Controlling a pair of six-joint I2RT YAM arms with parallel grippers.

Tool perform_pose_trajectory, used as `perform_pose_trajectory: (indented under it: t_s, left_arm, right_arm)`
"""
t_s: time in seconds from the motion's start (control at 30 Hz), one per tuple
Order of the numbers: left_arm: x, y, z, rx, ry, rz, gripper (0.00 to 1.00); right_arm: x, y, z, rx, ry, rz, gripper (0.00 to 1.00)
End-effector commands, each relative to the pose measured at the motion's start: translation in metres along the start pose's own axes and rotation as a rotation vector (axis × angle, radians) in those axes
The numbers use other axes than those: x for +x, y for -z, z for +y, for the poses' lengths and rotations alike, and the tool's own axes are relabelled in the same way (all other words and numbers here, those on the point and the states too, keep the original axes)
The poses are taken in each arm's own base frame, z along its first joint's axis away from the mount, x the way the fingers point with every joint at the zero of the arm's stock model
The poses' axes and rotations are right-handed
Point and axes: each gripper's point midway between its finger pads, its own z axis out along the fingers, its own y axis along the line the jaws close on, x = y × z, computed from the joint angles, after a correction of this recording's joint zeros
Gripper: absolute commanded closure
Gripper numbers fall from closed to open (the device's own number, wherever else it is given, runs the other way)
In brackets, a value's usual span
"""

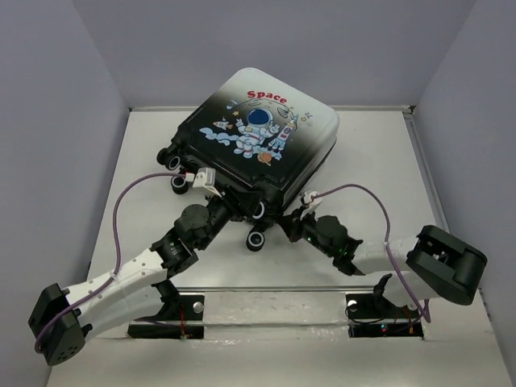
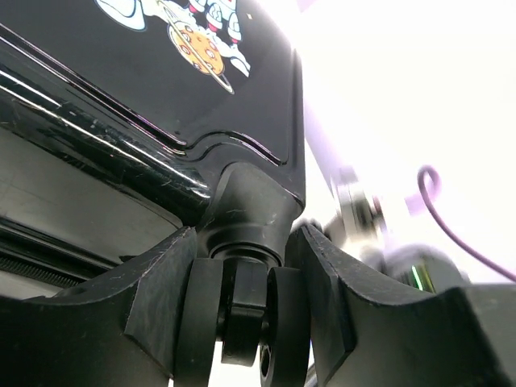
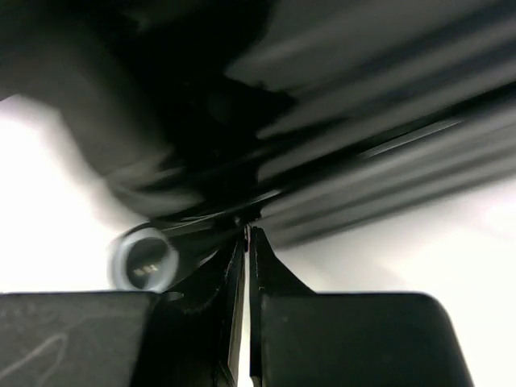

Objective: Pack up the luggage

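Luggage [image 1: 266,141] lies shut and flat on the white table [image 1: 379,161] in the top external view. It sits toward the far middle, with the astronaut and red "Space" print facing up and its black wheels [image 1: 258,239] at the end nearest the arms. Both arms reach inward to that wheeled end. The left gripper [image 1: 238,201] meets it from the left and the right gripper [image 1: 292,216] from the right, the two near each other. A purple cable [image 1: 119,211] loops over each forearm.

The left wrist view looks up at the glossy black shell, with a scrap of the print at the top. A caster wheel [image 2: 242,322] hangs from a corner socket between the two dark fingers [image 2: 157,298]. Each finger presses against one side of the twin wheel, so this gripper is clenched on it. The other arm shows blurred at the right.

The right wrist view is smeared. The dark ribbed shell of the luggage fills the upper part, and a pale round wheel [image 3: 145,260] shows at the left. The fingertips [image 3: 339,339] are drawn together with only a thin bright slit between them, their ends at the shell's dark edge. I cannot tell whether they pinch anything there.
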Motion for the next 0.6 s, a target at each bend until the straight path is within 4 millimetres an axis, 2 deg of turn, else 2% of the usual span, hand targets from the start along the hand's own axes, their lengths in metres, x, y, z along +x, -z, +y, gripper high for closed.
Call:
perform_pose_trajectory:
  t_s: [0.0, 0.03, 0.07, 0.1, 0.13, 0.17, 0.23, 0.27, 0.3, 0.33, 0.4, 0.43, 0.47, 0.5, 0.57]
  left_arm:
    - [-0.037, -0.02, -0.048, 0.13, 0.04, -0.099, 0.94]
    - [-0.033, -0.023, -0.045, 0.125, 0.034, -0.086, 0.94]
    - [-0.037, -0.028, -0.055, 0.152, 0.037, -0.078, 0.94]
    - [-0.04, -0.03, -0.059, 0.161, 0.042, -0.078, 0.94]
    - [-0.046, -0.034, -0.068, 0.185, 0.043, -0.076, 0.94]
    - [-0.049, -0.036, -0.074, 0.199, 0.047, -0.075, 0.94]
    - [-0.056, -0.038, -0.086, 0.226, 0.05, -0.072, 0.94]
    - [-0.061, -0.041, -0.098, 0.253, 0.052, -0.06, 0.94]
    - [-0.064, -0.043, -0.104, 0.263, 0.046, -0.047, 0.94]
    - [-0.078, -0.043, -0.12, 0.291, 0.045, -0.058, 0.94]
    - [-0.082, -0.04, -0.135, 0.337, 0.042, -0.032, 0.94]
    - [-0.089, -0.04, -0.151, 0.371, 0.038, -0.014, 0.94]
    - [-0.084, -0.041, -0.151, 0.364, 0.038, 0.02, 0.94]
    - [-0.085, -0.039, -0.157, 0.384, 0.049, 0.031, 0.94]
    - [-0.077, -0.035, -0.168, 0.438, 0.103, 0.084, 0.94]
  right_arm:
    - [0.074, 0.029, 0.09, -0.122, 0.033, 0.192, 0.93]
    - [0.067, 0.024, 0.091, -0.095, 0.016, 0.173, 0.93]
    - [0.078, 0.029, 0.126, -0.151, 0.005, 0.188, 0.93]
    - [0.081, 0.03, 0.14, -0.174, -0.006, 0.184, 0.93]
    - [0.093, 0.033, 0.157, -0.208, -0.006, 0.197, 0.93]
    - [0.078, 0.028, 0.178, -0.259, -0.052, 0.13, 0.93]
    - [0.07, 0.024, 0.2, -0.306, -0.084, 0.085, 0.93]
    - [0.064, 0.02, 0.215, -0.346, -0.106, 0.038, 0.93]
    - [0.051, 0.015, 0.222, -0.358, -0.111, -0.024, 0.93]
    - [0.043, 0.013, 0.227, -0.38, -0.12, -0.066, 0.93]
    - [0.026, 0.003, 0.232, -0.366, -0.109, -0.161, 0.93]
    - [0.021, -0.001, 0.232, -0.35, -0.109, -0.185, 0.93]
    - [0.007, -0.005, 0.225, -0.298, -0.14, -0.249, 0.93]
    - [0.005, -0.011, 0.217, -0.27, -0.123, -0.281, 0.93]
    - [-0.019, -0.018, 0.212, -0.266, -0.189, -0.379, 0.93]
